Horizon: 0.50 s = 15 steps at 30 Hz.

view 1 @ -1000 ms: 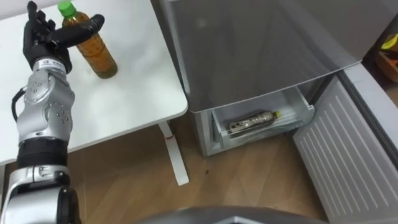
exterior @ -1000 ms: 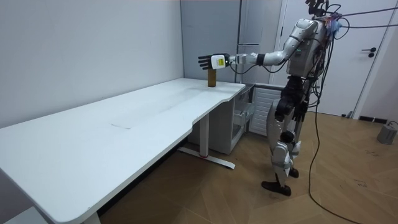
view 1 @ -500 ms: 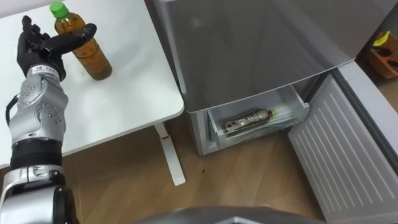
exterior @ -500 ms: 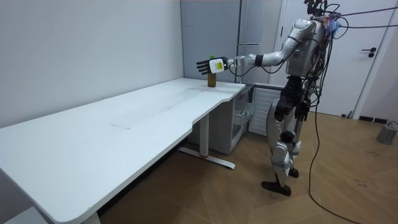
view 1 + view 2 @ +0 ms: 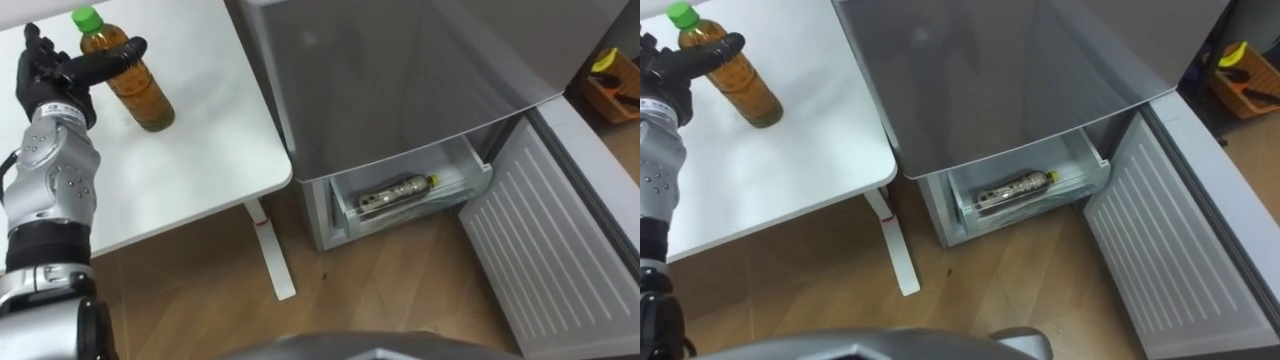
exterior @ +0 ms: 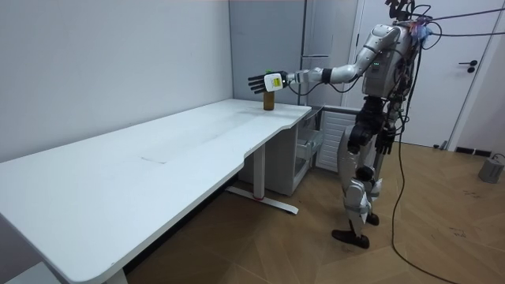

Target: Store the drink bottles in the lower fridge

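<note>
A brown drink bottle [image 5: 133,84] with a green cap stands upright near the corner of the white table [image 5: 190,160]. My left hand [image 5: 42,76] is raised just left of it and open, fingers up, thumb stretched across the bottle's neck. In the room view this hand [image 6: 258,81] hovers at the bottle [image 6: 269,101]. A second bottle [image 5: 400,190] lies on its side in the pulled-out lower fridge drawer [image 5: 470,180]. My right hand [image 6: 386,140] hangs at my side.
The grey fridge [image 5: 420,70] stands right of the table, and its lower door [image 5: 560,250] is swung open to the right. I stand on wooden floor before the fridge. An orange box [image 5: 612,85] sits at the far right.
My left hand has edged a little toward the room view's left beside the bottle. The bottle has stayed put. The eye view has shifted slightly.
</note>
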Tool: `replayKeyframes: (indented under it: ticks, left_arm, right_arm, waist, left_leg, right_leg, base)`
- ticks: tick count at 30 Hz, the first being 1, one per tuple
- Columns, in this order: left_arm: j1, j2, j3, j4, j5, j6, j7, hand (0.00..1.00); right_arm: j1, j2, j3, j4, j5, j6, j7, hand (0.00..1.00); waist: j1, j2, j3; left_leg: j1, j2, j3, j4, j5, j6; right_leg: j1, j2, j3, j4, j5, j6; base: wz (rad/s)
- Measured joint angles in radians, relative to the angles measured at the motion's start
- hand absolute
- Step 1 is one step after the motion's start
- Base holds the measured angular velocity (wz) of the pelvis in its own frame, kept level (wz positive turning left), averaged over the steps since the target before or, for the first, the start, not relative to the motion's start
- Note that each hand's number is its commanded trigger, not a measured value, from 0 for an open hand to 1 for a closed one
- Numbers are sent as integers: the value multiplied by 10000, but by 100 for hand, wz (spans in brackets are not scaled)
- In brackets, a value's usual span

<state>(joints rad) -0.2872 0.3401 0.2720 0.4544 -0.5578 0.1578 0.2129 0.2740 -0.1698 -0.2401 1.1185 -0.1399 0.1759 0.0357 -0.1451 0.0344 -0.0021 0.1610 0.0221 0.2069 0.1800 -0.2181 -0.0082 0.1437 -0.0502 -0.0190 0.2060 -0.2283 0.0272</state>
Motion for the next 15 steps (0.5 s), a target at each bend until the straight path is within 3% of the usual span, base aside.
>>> replayKeyframes:
  ticks: [8,15]
  left_arm:
    - [-34,5,-8,68,-6,116,-61,0]
    - [-639,6,-13,690,-3,130,-111,0]
  right_arm:
    - [-17,0,13,-205,109,49,-2,0]
    - [-4,-1,11,-305,77,100,0,0]
  waist:
    - [-137,-11,19]
    - [-166,-29,25]
  left_leg:
    - [-108,3,27,75,-2,2]
    - [-154,3,97,77,-2,2]
  right_leg:
    - [-100,0,45,0,0,2]
    - [-180,11,165,82,6,10]
  base:
    - [0]
    - [-3]
